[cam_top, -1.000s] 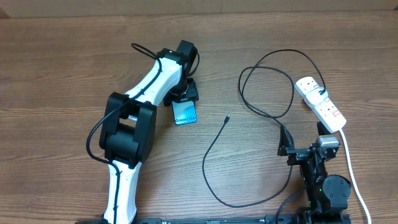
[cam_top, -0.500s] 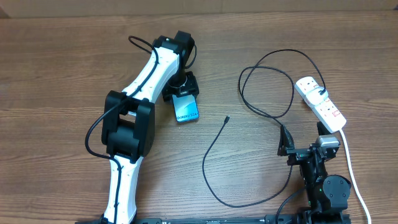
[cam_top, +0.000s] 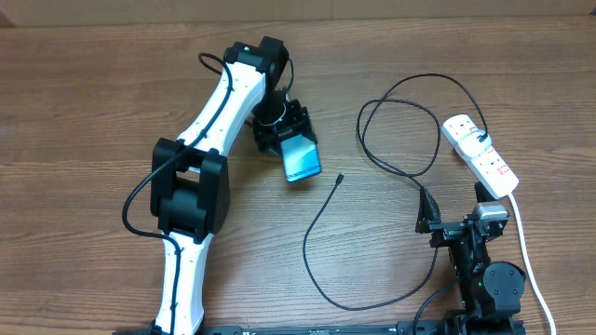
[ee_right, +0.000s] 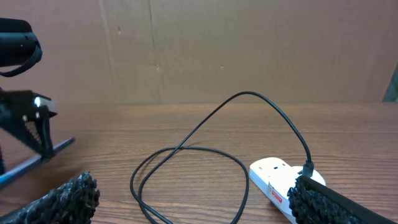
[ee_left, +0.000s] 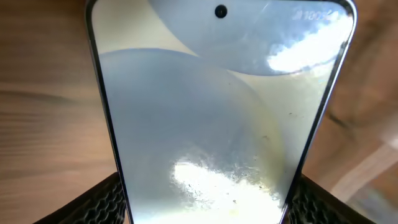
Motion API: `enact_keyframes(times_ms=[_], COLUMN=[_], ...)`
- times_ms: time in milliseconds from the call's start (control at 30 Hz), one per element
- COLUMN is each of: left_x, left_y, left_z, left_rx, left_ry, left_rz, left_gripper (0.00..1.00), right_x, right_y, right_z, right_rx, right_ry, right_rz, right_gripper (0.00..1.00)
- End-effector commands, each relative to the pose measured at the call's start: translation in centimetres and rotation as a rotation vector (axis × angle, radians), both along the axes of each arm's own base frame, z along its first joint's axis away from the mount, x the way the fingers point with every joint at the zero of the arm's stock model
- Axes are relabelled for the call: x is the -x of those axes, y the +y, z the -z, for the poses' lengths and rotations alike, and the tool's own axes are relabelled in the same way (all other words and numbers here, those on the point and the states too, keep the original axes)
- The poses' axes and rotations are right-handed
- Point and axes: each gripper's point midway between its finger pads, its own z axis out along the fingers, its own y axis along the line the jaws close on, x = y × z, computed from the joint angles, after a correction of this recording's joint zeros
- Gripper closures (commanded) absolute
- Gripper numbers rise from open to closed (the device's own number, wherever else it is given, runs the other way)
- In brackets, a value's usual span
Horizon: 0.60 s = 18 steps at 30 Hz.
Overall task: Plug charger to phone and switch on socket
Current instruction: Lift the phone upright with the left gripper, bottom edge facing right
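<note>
The phone (cam_top: 301, 158) hangs tilted above the wood left of centre, its pale screen up, with my left gripper (cam_top: 285, 133) shut on its far end. In the left wrist view the phone (ee_left: 217, 106) fills the frame, and both black pads (ee_left: 102, 202) press on its dark side edges. The charger's connector tip (cam_top: 340, 177) lies on the table just right of the phone. Its thin black cable (cam_top: 400, 140) loops round to a plug in the white socket (cam_top: 480, 154) at the right. My right gripper (cam_top: 454, 212) rests open, short of the socket (ee_right: 273, 177), with nothing between its fingers.
The socket's thick white cord (cam_top: 521, 237) runs down the right edge of the table. Part of the black cable (cam_top: 354, 302) curls along the front, near the right arm's base. A brown cardboard wall (ee_right: 199, 50) stands behind the table.
My left gripper has swung to the right with the phone, which has turned and now sits closer to the cable tip. The right arm, cable and socket have not moved.
</note>
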Motion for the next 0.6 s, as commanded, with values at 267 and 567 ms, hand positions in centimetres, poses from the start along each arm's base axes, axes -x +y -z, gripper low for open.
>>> enact_keyframes(times_ms=[267,567], left_x=[-2.2,-3.8], left_y=[-3.0,-0.7], left_z=[-11.2,-14.7], left_rx=[0.813,1.018], left_ry=[0.109,0.120], left_rz=[-0.111,-0.185], left_gripper=[0.31,0.31], right_x=[0.0,0.0], right_y=[-0.2,-0.2], right_z=[0.1,0.1], right_rx=[0.005,0.005], right_ry=[-0.006,-0.006], right_rz=[0.008,0.008], right_gripper=[0.00,0.00])
